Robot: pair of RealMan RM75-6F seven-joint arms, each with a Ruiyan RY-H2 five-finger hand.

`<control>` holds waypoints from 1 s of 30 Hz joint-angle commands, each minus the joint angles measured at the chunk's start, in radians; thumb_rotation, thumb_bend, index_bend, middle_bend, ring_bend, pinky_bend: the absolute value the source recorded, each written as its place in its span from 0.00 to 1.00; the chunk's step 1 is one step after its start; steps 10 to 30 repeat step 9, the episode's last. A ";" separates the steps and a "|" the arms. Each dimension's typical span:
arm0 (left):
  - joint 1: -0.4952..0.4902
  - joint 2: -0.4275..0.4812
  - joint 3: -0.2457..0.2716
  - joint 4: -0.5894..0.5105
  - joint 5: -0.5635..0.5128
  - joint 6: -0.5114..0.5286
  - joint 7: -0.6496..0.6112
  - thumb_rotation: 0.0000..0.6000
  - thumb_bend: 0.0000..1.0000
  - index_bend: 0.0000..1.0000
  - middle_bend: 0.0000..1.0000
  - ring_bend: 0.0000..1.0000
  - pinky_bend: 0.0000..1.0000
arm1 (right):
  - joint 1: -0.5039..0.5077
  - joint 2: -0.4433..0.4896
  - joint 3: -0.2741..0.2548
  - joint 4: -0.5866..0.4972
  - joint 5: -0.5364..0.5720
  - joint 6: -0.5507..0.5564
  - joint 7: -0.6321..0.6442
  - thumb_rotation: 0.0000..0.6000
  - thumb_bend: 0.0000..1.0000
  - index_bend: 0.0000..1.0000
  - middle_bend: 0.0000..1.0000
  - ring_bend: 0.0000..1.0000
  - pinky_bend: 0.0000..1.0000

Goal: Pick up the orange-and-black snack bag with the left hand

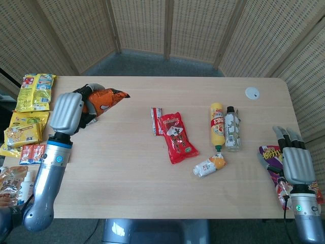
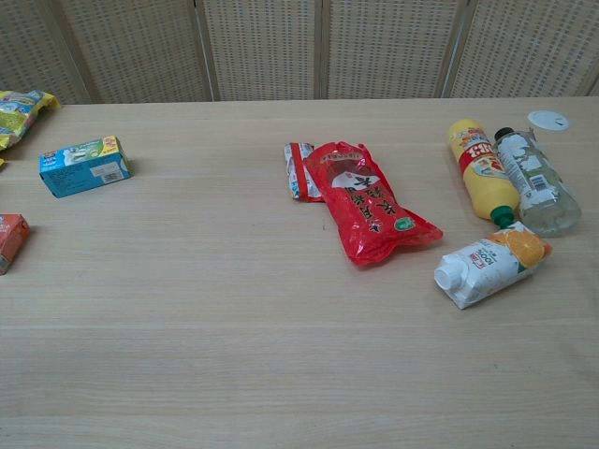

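Orange and black, the snack bag [image 1: 103, 98] is already in your left hand [image 1: 68, 113], fingers wrapped round its near end while the pointed far end juts out past the fingertips toward the table's middle. In the head view the bag looks raised clear of the wooden table [image 1: 142, 193]; the chest view shows neither hand nor bag, which fits a lift above that camera's frame, though you cannot read the clearance exactly. By my reading the pick-up itself is done and you are in the hold.

What the next move calls for is little: keep the grip steady and the wrist level, since the bag is soft and held only at one end, so the free tip could droop or slide if the fingers loosen. Avoid swinging back toward the yellow packets [image 1: 33, 92] just behind and outboard of the hand.

Your right hand [image 1: 295, 163] hovers at the far side, well apart from the left, fingers extended and a little spread, holding nothing, above the purple snack bag [image 1: 270, 156] that lies beneath it.
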 commanded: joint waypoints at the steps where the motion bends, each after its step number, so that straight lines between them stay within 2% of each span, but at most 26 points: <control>1: 0.000 0.010 0.004 -0.015 -0.001 0.008 0.002 1.00 0.93 0.67 0.49 0.64 0.81 | -0.005 -0.007 -0.005 0.006 -0.006 0.006 0.004 0.24 0.32 0.00 0.09 0.00 0.05; 30: -0.018 0.015 0.016 -0.030 -0.003 0.018 0.005 1.00 0.93 0.67 0.49 0.64 0.81 | -0.020 -0.003 -0.008 0.004 -0.015 0.025 0.015 0.24 0.32 0.00 0.09 0.00 0.05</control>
